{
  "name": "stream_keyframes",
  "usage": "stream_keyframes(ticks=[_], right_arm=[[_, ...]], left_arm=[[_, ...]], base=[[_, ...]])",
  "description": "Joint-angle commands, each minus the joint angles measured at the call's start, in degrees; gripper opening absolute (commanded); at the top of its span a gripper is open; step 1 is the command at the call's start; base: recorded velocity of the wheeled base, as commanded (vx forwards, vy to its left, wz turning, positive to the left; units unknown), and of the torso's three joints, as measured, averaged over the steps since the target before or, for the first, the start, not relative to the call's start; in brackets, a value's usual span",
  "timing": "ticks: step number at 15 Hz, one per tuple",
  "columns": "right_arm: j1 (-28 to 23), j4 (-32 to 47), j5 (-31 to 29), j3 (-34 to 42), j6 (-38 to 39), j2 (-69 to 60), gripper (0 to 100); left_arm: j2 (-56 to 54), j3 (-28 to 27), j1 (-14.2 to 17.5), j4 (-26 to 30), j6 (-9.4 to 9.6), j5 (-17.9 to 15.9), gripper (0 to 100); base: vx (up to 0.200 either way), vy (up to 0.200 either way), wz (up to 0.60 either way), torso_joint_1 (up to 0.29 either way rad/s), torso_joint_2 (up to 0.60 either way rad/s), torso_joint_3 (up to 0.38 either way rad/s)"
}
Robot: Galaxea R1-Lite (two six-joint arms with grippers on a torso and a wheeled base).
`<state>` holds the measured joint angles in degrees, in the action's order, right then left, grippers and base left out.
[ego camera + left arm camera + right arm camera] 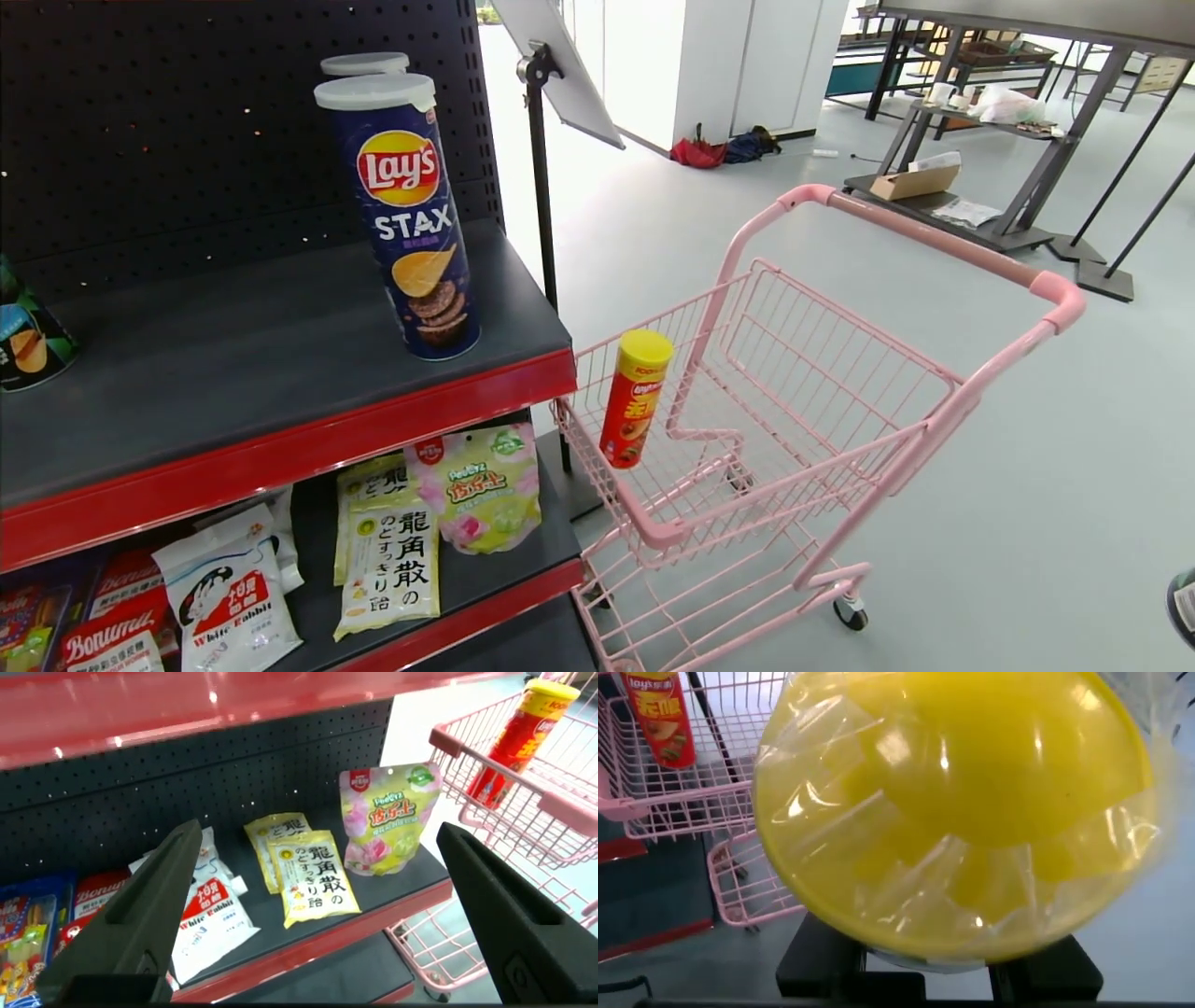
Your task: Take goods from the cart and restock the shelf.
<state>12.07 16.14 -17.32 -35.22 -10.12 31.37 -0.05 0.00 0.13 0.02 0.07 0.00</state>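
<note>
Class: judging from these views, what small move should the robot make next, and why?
Probably swing the right gripper, which seems to hold a yellow-lidded can, toward the upper shelf: there is bare space beside the blue can.

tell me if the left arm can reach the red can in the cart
Probably yes: the left gripper is open and empty, and the red can stands in the cart, uncovered.

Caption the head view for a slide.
Dark-blue chip canister on the upper shelf; red, yellow-lidded chip can standing in the pink wire cart.
</note>
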Motion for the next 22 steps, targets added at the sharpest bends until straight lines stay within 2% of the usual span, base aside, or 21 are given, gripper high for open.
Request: stream_keyframes(ticks=[1, 9, 19, 22], right_arm=[[-0.12, 0.03, 0.1, 0.24, 0.01, -1.84, 0], [-0.03, 0.03, 2.38, 0.24, 0.01, -0.43, 0], [-0.29, -0.23, 2.03, 0.24, -0.43, -0.69, 0], [-0.29, -0.5, 2.03, 1.64, -0.52, -1.57, 0]], left_arm=[[0.05, 0.0, 0.04, -0.02, 0.01, 0.0, 100], [0.05, 0.0, 0.04, -0.02, 0.01, 0.0, 100], [0.05, 0.0, 0.04, -0.02, 0.01, 0.0, 100], [0.05, 0.0, 0.04, -0.02, 0.1, 0.0, 100]], base=[[0.0, 0.0, 0.0, 0.139, -0.4, -0.261], [0.0, 0.0, 0.0, 0.201, -0.54, -0.337], [0.0, 0.0, 0.0, 0.152, -0.36, -0.214], [0.0, 0.0, 0.6, 0.017, -0.03, -0.02]])
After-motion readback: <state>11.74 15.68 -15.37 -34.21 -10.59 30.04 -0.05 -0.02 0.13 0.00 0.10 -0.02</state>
